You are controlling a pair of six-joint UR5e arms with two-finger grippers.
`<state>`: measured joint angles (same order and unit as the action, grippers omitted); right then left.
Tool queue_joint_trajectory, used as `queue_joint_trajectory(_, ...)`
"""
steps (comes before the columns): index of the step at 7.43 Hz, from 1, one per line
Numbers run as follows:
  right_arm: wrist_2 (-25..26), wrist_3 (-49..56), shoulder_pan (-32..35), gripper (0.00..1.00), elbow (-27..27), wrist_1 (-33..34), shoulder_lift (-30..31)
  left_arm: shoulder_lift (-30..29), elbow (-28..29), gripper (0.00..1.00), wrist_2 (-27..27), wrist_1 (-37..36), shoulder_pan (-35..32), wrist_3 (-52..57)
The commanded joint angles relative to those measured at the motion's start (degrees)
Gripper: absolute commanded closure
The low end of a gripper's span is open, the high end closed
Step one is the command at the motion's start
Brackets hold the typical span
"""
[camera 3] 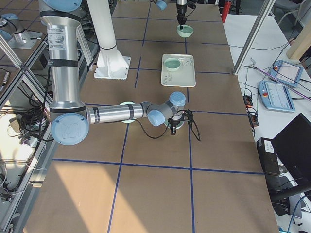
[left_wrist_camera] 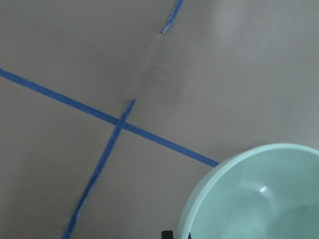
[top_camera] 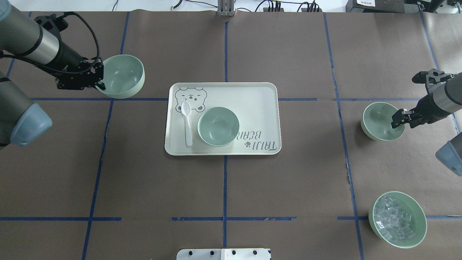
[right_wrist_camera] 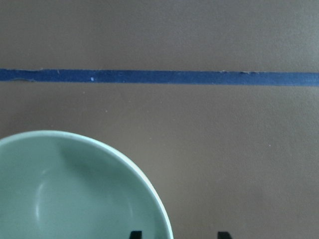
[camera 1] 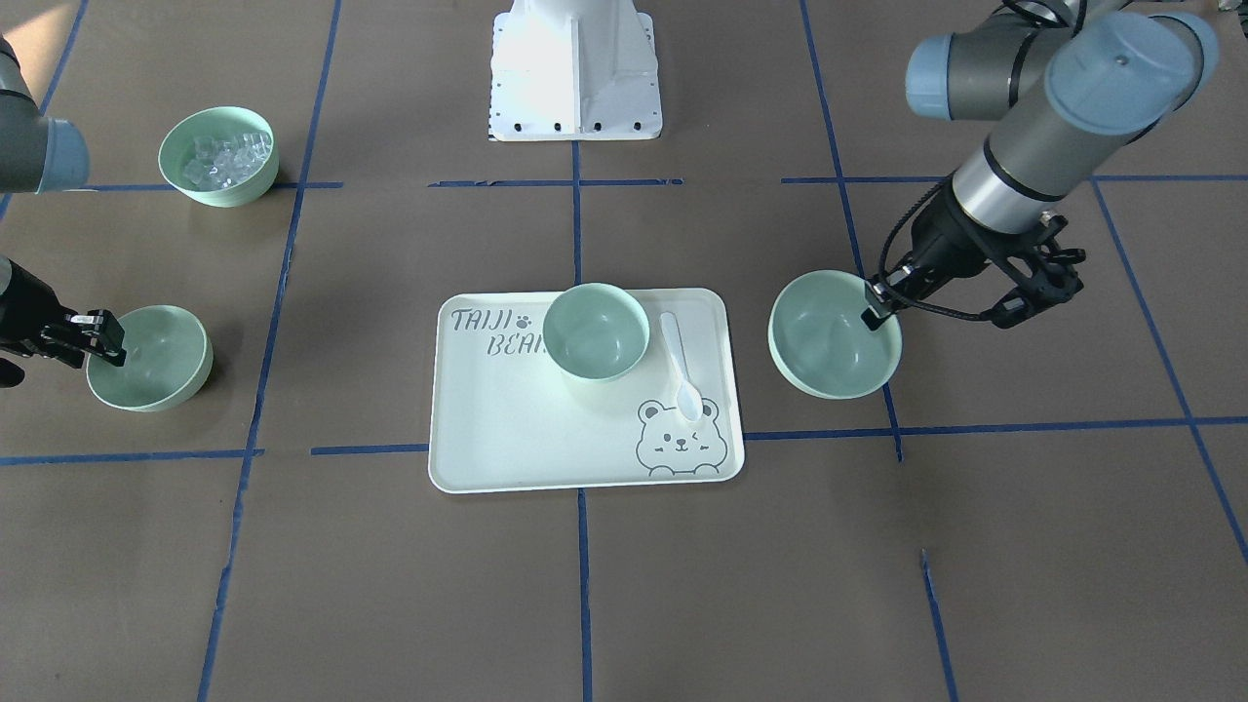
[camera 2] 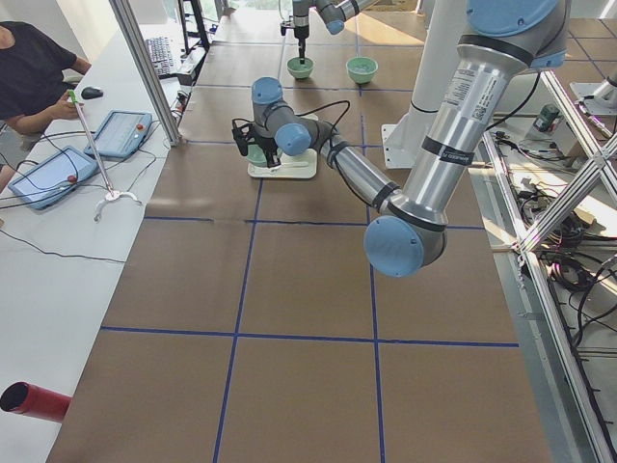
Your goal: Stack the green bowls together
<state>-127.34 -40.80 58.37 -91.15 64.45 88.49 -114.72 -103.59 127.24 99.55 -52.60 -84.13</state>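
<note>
Status as I see it: left gripper pinches left green bowl by its rim, bowl tilted; right gripper spread astride right green bowl rim.

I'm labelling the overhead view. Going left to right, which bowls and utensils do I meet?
left bowl → spoon → middle bowl → right bowl. The ice bowl overlaps the right bowl's span, so it's left out.

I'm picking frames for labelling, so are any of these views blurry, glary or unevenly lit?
Left wrist view: slightly soft, with a small glare spot inside the pale mint-green plastic bowl. Right wrist view: blue tape line sharp, no harsh glare. Exterior right view: bright sun patch on the brown paper-covered table, near corner. Overhead view: evenly lit, soft shadows.
</note>
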Motion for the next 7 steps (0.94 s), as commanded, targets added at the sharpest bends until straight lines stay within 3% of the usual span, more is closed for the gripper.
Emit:
queue_joint_trajectory(1, -1.1, -0.2, 0.0, 1.00, -0.1, 0.1, -0.1, -7.3, 3.5, 1.00, -4.0, 0.1, 7.1, -10.0)
queue_joint_trajectory(3, -7.6, -0.6, 3.7, 1.00, -0.3, 0.8, -1.9, -12.0, 6.1, 1.00, -6.7, 0.5, 12.0, -15.2)
queue_joint_trajectory(5, -14.3, -0.6, 8.8, 1.00, -0.1, 1.0, -2.5, -14.4, 7.9, 1.00, -12.7, 0.7, 17.3, -17.4)
queue_joint_trajectory(7, -16.3, -0.6, 10.3, 1.00, -0.1, 2.3, -3.9, -14.5, 9.1, 1.00, -15.6, 2.7, 19.7, -18.5)
